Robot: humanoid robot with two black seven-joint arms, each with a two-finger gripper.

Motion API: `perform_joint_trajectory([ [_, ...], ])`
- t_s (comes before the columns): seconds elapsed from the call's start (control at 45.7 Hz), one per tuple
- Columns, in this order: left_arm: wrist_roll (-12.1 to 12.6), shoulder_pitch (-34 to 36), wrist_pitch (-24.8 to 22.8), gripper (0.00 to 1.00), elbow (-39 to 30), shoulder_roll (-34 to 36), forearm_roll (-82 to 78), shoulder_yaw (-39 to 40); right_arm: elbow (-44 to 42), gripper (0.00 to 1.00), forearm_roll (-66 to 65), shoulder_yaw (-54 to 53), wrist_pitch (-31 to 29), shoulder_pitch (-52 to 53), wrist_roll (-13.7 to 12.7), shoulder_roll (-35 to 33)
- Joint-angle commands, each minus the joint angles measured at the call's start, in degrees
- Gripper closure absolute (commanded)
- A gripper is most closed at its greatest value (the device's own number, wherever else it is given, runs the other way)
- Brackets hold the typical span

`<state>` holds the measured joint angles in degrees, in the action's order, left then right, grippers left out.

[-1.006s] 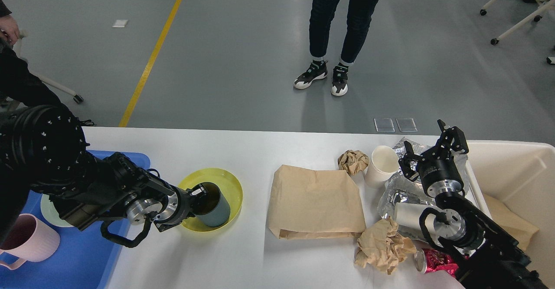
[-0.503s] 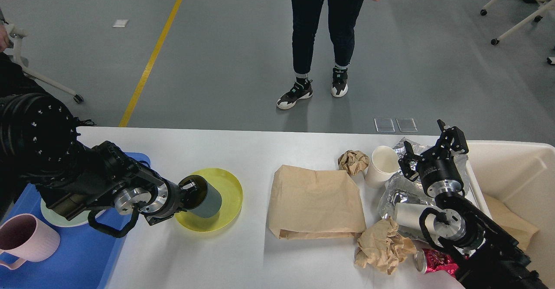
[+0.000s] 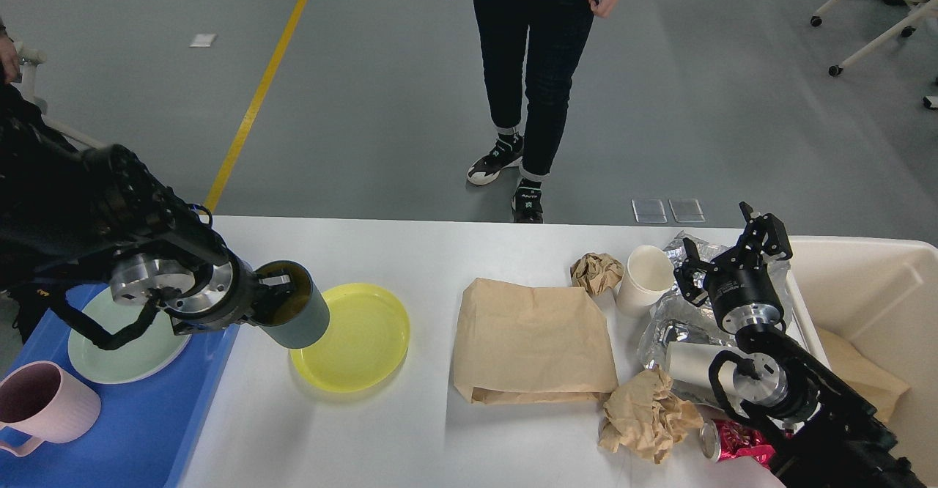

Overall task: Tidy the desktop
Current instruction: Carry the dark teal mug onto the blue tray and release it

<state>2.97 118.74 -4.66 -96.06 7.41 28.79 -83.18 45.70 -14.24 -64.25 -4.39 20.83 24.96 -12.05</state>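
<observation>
The white desktop [image 3: 454, 253] spans the view. My left gripper [image 3: 282, 294] is shut on the rim of a grey-green cup [image 3: 297, 316] and holds it tilted in the air, above the left edge of a yellow plate [image 3: 359, 341]. My right gripper [image 3: 733, 253] is open and empty above crumpled silver foil [image 3: 670, 323]. A flat brown paper bag [image 3: 531, 341], two crumpled brown paper balls [image 3: 597, 270] [image 3: 645, 415] and a white paper cup [image 3: 645, 275] lie on the desktop.
A blue tray [image 3: 139, 429] at the left holds a pale green plate [image 3: 124, 349] and a pink mug [image 3: 40, 404]. A cream-white bin [image 3: 879, 290] stands at the right. A crushed red can [image 3: 711, 440] lies near my right arm. A person [image 3: 531, 70] stands beyond the table.
My left gripper has lifted the grey-green cup off the yellow plate and carried it up and to the left. The right arm has not moved. The person has stepped left.
</observation>
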Motion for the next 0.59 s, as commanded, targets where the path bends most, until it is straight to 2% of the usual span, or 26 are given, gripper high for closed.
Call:
perform_joint_trajectory([
  [0.0, 2.6, 8.6, -7.3, 1.0, -4.2, 0.4, -2.6, -1.5, 0.0, 0.0, 0.0, 0.0, 0.0, 0.0, 0.0, 0.0],
  [0.066, 3.9, 13.3, -15.6, 1.0, -4.5, 0.4, -3.0, -3.9, 0.0, 0.0, 0.0, 0.0, 0.0, 0.0, 0.0, -0.1],
  [0.153, 3.9, 17.5, -21.7, 1.0, -4.5, 0.7, -3.1, -6.1, 0.0, 0.0, 0.0, 0.0, 0.0, 0.0, 0.0, -0.1],
  [0.394, 3.1, 17.0, -22.2, 1.0, -3.6, 6.5, -9.5, -7.3, 0.1, 0.0, 0.0, 0.0, 0.0, 0.0, 0.0, -0.1],
  [0.569, 3.1, 10.5, -22.1, 1.0, 1.5, 15.7, -18.7, -7.3, 0.1, 0.0, 0.0, 0.0, 0.0, 0.0, 0.0, -0.1],
])
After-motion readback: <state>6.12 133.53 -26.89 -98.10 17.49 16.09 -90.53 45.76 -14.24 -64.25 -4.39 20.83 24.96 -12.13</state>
